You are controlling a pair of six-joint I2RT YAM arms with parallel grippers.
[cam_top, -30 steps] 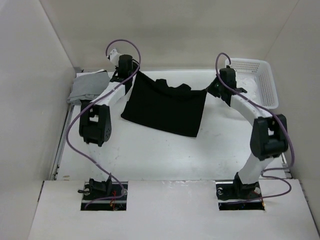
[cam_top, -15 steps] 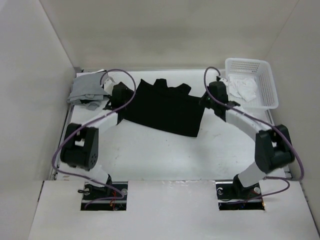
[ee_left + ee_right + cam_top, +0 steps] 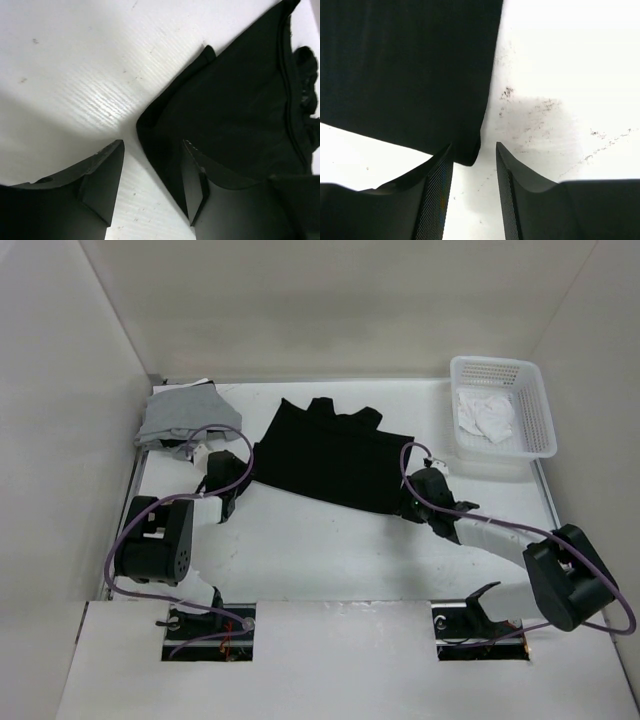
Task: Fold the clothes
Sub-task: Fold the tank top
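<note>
White bench (image 3: 320, 540), limp black fabric garment (image 3: 330, 455) flat; left fingers (image 3: 100, 175), right fingers (image 3: 437, 195) parted, empty, corners between them; regrasp might bunch cloth.

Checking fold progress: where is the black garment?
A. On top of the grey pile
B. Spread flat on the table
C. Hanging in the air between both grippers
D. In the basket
B: the black garment lies spread on the table, with a corner at the open left gripper and another at the open right gripper.
</note>
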